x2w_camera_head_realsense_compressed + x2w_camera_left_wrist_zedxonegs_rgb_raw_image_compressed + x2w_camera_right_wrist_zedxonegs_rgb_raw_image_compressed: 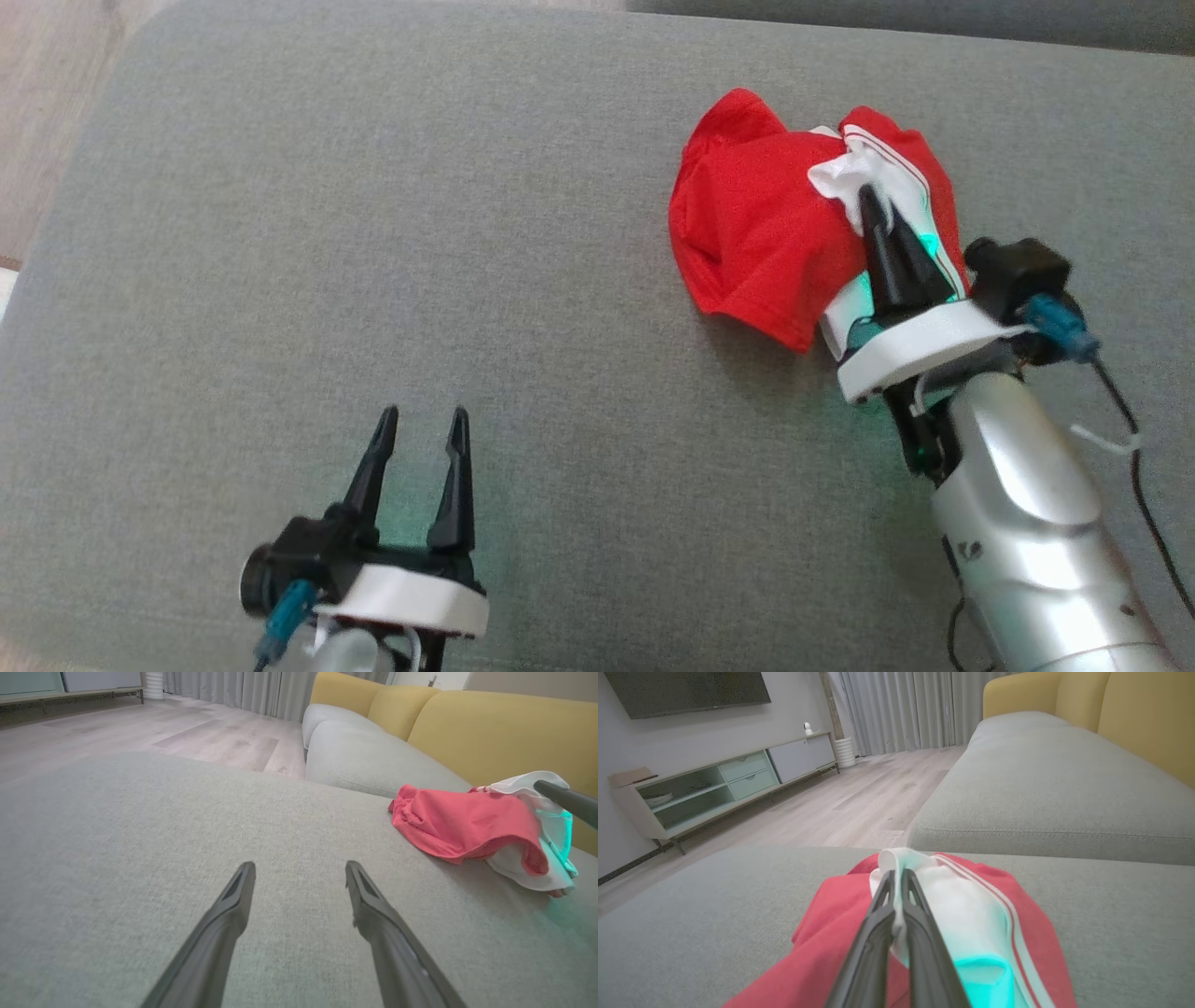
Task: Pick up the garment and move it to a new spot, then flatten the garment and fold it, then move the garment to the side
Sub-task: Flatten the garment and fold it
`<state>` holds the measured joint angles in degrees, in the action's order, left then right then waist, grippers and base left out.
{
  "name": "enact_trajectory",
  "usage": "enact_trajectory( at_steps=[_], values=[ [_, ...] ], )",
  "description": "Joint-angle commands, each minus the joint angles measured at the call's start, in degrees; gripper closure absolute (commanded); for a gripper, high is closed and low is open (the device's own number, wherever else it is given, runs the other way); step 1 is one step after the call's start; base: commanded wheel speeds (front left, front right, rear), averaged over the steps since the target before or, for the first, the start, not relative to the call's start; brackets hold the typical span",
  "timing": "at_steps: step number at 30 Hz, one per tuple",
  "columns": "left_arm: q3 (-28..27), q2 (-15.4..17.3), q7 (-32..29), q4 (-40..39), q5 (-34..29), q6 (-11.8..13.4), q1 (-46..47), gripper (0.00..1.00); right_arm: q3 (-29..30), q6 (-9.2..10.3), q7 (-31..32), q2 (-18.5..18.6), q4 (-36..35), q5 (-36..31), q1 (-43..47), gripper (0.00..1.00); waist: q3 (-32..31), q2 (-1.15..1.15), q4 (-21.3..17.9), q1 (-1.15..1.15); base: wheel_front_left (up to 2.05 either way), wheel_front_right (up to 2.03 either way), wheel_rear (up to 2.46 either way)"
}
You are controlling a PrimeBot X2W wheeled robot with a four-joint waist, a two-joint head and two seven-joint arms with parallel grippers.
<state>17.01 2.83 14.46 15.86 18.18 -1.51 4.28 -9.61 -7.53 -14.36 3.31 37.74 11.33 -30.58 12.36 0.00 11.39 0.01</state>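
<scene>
Right end effector (868,194): pinching white fold of garment (747,233) | garment: red, white-striped, crumpled | left end effector (422,415): spread

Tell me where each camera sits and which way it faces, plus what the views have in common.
Head view: on the head, looking down at the grey cushion; open left gripper, right gripper shut on the garment, silver forearm.
Left wrist view: low over the cushion, facing the yellow sofa back; its own spread fingers.
Right wrist view: looking along its closed fingers toward the floor and cabinet.
Shared: all three show the garment on the cushion.
</scene>
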Motion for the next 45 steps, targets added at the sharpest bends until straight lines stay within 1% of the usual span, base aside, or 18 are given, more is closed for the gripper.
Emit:
enact_trajectory(
  at_steps=[1,4,6,9,12,16,24,28,33,34,36,39,42,45],
  values=[
    [-1.2,0.1,0.5,-2.3,-0.3,0.4,2.5,0.00,-0.5,0.04,-0.6,-0.4,-2.6,0.5,-2.0,1.00,-0.1,0.00,-0.2,-0.01,0.00,0.00,0.00],
    [-0.7,0.1,0.5,-2.9,-0.6,0.6,3.0,0.00,0.9,0.04,-0.6,-0.4,-6.5,0.2,-3.7,1.00,-0.4,0.00,-0.9,-0.01,0.00,0.00,0.00],
    [-0.3,0.1,0.5,-2.7,-0.9,0.5,3.2,0.00,1.1,0.04,-0.6,0.6,-9.4,-0.2,-6.2,1.00,-0.8,0.00,-1.2,-0.01,0.00,0.00,0.00],
    [0.2,0.1,0.5,-2.0,-1.3,0.1,3.1,0.00,-0.2,0.04,-0.6,2.5,-13.4,0.9,-11.5,1.00,-2.1,0.00,-1.0,-0.01,0.00,0.00,0.00],
    [1.0,0.1,0.5,-1.6,-1.3,-0.6,2.7,0.00,-2.3,0.04,-0.6,4.9,-15.8,2.5,-17.7,1.00,-3.4,0.00,0.4,-0.01,0.00,0.00,0.00],
    [2.5,0.1,0.5,-1.5,-0.8,-0.9,1.5,0.00,-5.3,0.04,-0.6,7.8,-14.8,2.8,-25.1,1.00,-4.4,0.00,4.0,-0.01,0.00,0.00,0.00],
    [2.9,0.1,0.5,-0.4,0.1,-0.5,-1.9,0.00,-11.5,0.04,-0.6,10.7,-10.4,1.6,-36.1,1.00,-5.5,0.00,12.3,-0.01,0.00,0.00,0.00],
    [1.8,0.1,0.5,0.1,-0.2,-0.6,-3.4,0.00,-11.1,0.04,-0.6,12.3,-9.3,2.0,-38.4,1.00,-5.9,0.00,14.5,-0.01,0.00,0.00,0.00],
    [0.2,0.0,0.5,0.3,-0.3,-0.6,-4.7,0.00,-7.8,0.04,-0.6,15.6,-8.3,1.4,-36.4,1.00,-5.9,0.00,14.2,-0.01,0.00,0.00,0.00],
    [0.2,0.0,0.5,0.3,-0.3,-0.6,-4.7,0.00,-7.8,0.04,-0.6,15.6,-8.3,1.4,-36.4,1.00,-5.9,0.00,14.2,-0.01,0.00,0.00,0.00],
    [0.0,0.0,0.5,0.2,-0.1,-0.6,-4.7,0.00,-6.3,0.04,-0.6,17.5,-7.2,0.9,-33.5,1.00,-5.8,0.00,13.4,-0.01,0.00,0.00,0.00],
    [0.3,0.0,0.5,-0.1,0.2,-0.5,-4.4,0.00,-2.4,0.04,-0.6,20.6,-6.7,0.9,-27.1,1.00,-5.6,0.00,12.1,-0.01,0.00,0.00,0.00],
    [0.2,0.0,0.5,-0.4,0.3,-0.3,-4.0,0.00,1.4,0.04,-0.6,23.3,-6.4,1.3,-18.3,1.00,-5.4,0.00,10.2,-0.01,0.00,0.00,0.00],
    [-0.2,0.0,0.5,-0.1,-0.1,-0.4,-3.8,0.00,5.5,0.04,-0.6,24.1,-6.7,1.8,-8.5,1.00,-5.4,0.00,7.9,-0.01,0.00,0.00,0.00]
  ],
)
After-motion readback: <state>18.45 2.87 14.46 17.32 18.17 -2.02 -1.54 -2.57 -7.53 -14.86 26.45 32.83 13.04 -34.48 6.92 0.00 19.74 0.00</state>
